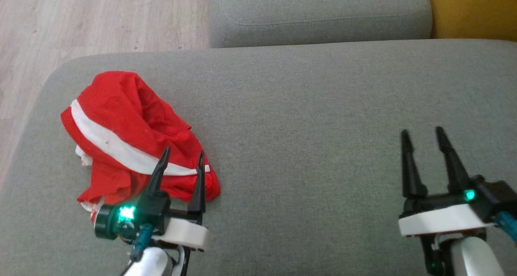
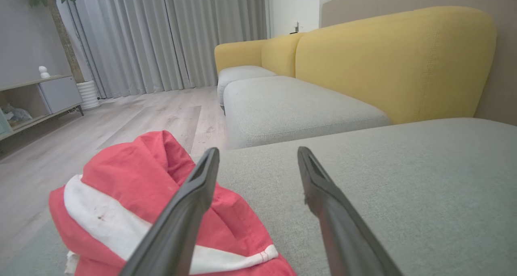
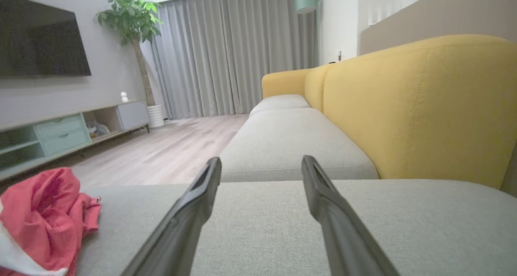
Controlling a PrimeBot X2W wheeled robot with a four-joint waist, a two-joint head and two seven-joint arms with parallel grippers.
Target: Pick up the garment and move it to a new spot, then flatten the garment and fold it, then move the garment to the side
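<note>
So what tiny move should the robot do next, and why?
Probably lower the left pincer onto the red garment and close it: that pincer is open and empty at the crumpled heap's near edge; the right pincer is far off.

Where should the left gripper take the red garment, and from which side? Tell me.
Probably the raised crumpled ridge near the middle of the garment, just beyond the white stripe. It lies heaped on the grey cushion, so folds stand up to pinch. Come down from above with the open left gripper, poised at its near edge.
</note>
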